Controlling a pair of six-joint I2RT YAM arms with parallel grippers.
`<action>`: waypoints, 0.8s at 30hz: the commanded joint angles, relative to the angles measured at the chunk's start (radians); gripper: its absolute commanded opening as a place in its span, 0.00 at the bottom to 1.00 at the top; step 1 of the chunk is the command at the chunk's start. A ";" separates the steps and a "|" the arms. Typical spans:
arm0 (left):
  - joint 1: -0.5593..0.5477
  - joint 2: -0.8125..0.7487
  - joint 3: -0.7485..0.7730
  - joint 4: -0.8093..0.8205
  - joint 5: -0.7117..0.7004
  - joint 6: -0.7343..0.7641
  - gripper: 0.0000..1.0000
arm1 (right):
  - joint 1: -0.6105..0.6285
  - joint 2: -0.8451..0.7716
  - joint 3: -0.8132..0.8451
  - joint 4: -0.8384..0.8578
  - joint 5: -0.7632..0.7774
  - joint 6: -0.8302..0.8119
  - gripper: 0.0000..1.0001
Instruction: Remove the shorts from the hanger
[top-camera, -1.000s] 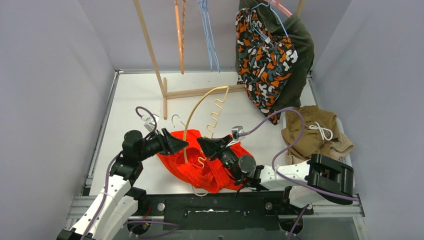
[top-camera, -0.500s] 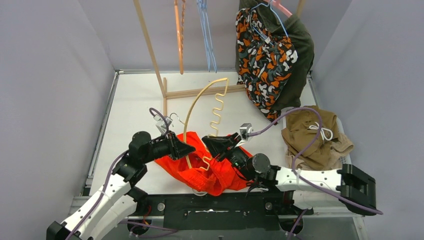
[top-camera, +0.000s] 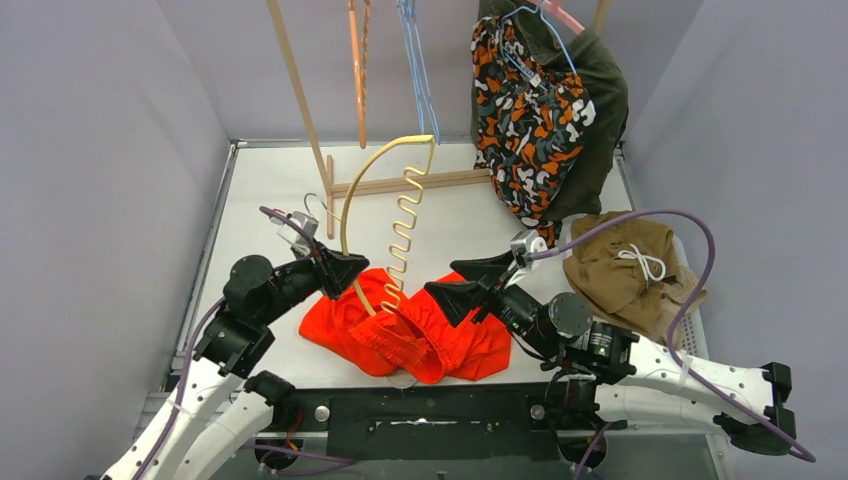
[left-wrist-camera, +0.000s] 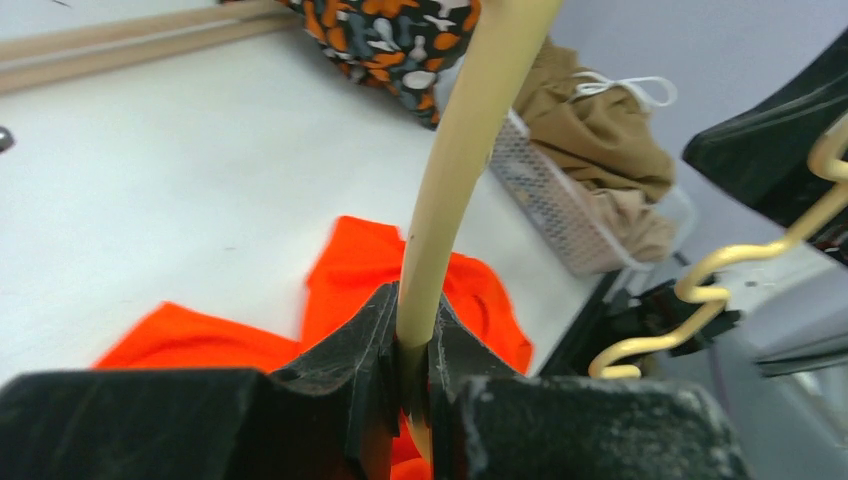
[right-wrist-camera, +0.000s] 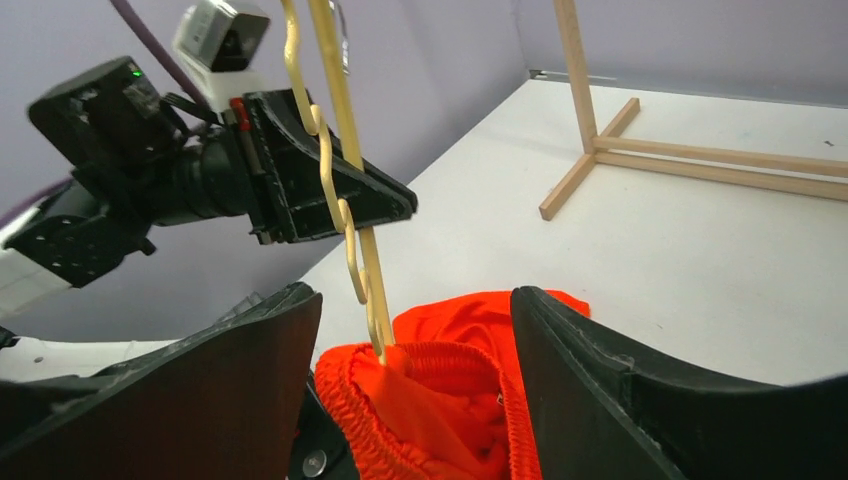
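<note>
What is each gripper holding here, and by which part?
Left gripper clamps the pale yellow plastic hanger on its smooth curved side; right gripper is open, empty.

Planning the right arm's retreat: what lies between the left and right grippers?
The yellow hanger, clamped in the left gripper, its lower end at the orange-red shorts; seen in the top and left wrist views.

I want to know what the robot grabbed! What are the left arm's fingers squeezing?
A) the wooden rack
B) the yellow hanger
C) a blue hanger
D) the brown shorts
B: in the left wrist view, the left fingers are pinched tight on the bar of the yellow hanger, which rises straight up from between them.
</note>
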 joint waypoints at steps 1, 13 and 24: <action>0.001 -0.025 0.165 -0.096 -0.161 0.277 0.00 | 0.005 -0.014 0.136 -0.299 0.051 0.013 0.71; 0.001 -0.060 0.031 0.099 -0.102 0.155 0.00 | 0.005 0.264 -0.051 -0.029 -0.260 0.133 0.80; 0.001 -0.095 0.081 -0.066 -0.161 0.213 0.00 | -0.002 0.452 -0.108 0.184 -0.326 0.134 0.05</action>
